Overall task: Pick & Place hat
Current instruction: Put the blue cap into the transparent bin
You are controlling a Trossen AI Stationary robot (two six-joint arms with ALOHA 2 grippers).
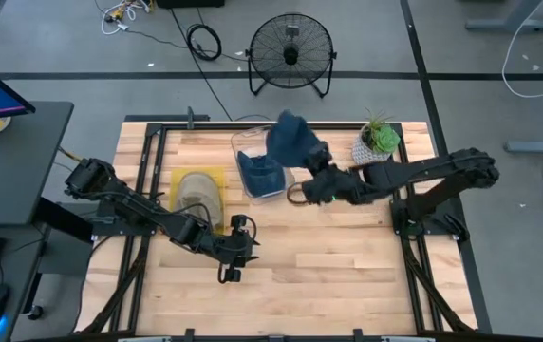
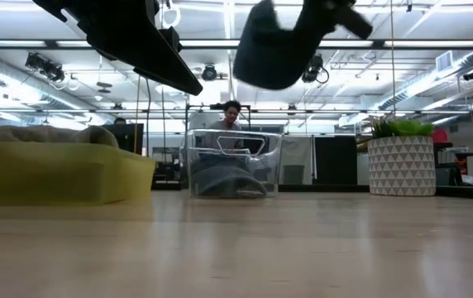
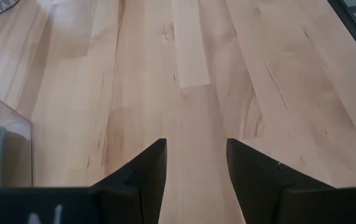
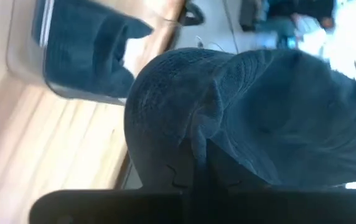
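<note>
A dark blue hat (image 1: 290,139) hangs in the air over the far middle of the table, shut in my right gripper (image 1: 312,167), which reaches in from the right. In the low view the blue hat (image 2: 279,43) is well above the table. Just below and beside it stands a clear plastic bin (image 1: 255,163) with another blue hat (image 4: 84,50) lying inside. A yellow tray (image 1: 200,195) left of the bin holds a beige hat (image 1: 196,190). My left gripper (image 3: 196,163) is open above bare wood near the table's middle. My right gripper pinches a fold of the blue hat's cloth (image 4: 198,134) between its two fingers, coming level from the table's right side. The hat is lifted clear of the table and bulges out beyond the fingers; the hat itself hides the fingertips.
A potted plant in a white patterned pot (image 1: 378,141) stands at the far right of the table. A floor fan (image 1: 291,52) is behind the far edge. A person (image 2: 231,116) shows in the room beyond. Bare wood (image 1: 328,275) spans the near half.
</note>
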